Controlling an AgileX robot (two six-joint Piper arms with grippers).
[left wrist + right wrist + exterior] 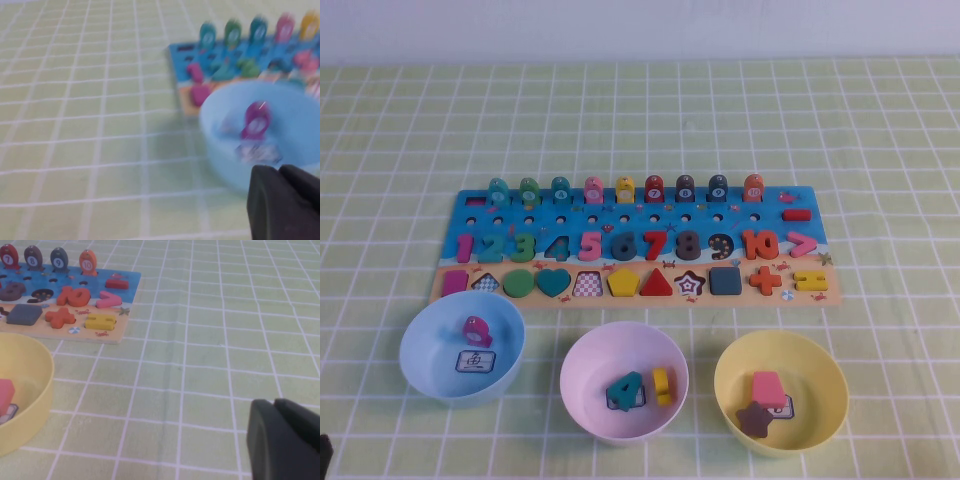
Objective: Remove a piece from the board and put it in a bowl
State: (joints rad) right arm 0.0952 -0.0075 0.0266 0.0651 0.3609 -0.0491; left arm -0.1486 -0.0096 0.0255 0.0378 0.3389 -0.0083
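The board (480, 215) lies across the middle of the table, with a row of pegs standing along its far edge. The green piece (529, 188) stands second from the left in that row, between two teal ones; the left wrist view shows the piece (232, 33) too. The light blue bowl (420, 350) sits in front of the board's left end and holds a magenta piece (475, 328) and a white card (477, 361). My left gripper (279, 170) is shut and empty, low on the near side of that bowl (220, 150). My right gripper (274, 402) is shut, empty, over bare cloth.
A pink bowl (585, 400) with a teal 4 and a yellow piece sits in front of the board's middle. A yellow bowl (820, 410) with a pink piece and a brown star sits to its right. A green checked cloth covers the table.
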